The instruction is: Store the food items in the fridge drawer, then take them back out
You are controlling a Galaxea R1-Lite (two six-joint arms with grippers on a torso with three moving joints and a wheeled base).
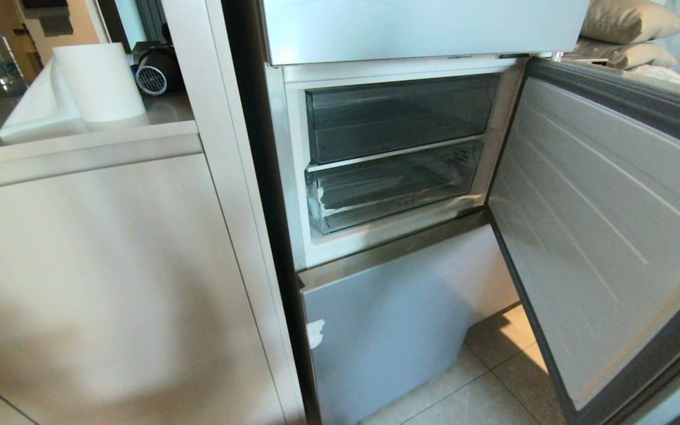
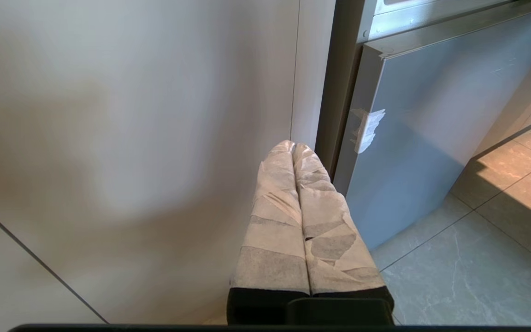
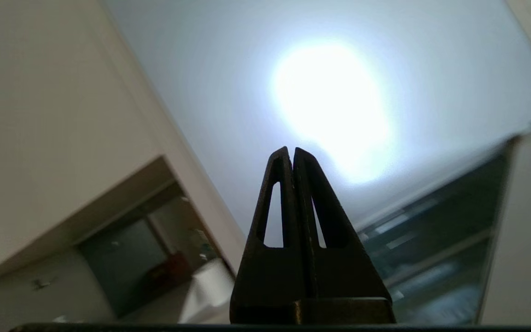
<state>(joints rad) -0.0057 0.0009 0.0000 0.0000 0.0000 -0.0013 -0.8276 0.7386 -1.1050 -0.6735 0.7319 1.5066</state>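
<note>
Standing open, the fridge shows its taped fridge drawer [image 1: 393, 189] pushed in at six o'clock of the darker bin [image 1: 399, 118], while left hand [image 2: 294, 146] and right hand [image 3: 291, 151] are pressed closed, empty.

A tall fridge with a pale silver-grey lower front panel [image 1: 387, 330] stands open, its white ribbed inner door [image 1: 600, 236] edged by a dark grey seal. Inside, a smoky dark-tinted upper plastic bin [image 1: 399, 118] sits above a clear plastic fridge drawer [image 1: 393, 189] with whitish tape at one front corner. A cream matte cabinet front [image 1: 92, 283] fills the left side, and a white paper roll [image 1: 98, 82] rests on its top. The floor tiles [image 1: 493, 378] are grey-beige with faint veining. The left gripper [image 2: 294, 146] is wrapped in off-white tape with grey patches; the right gripper [image 3: 291, 151] is plain black.
</note>
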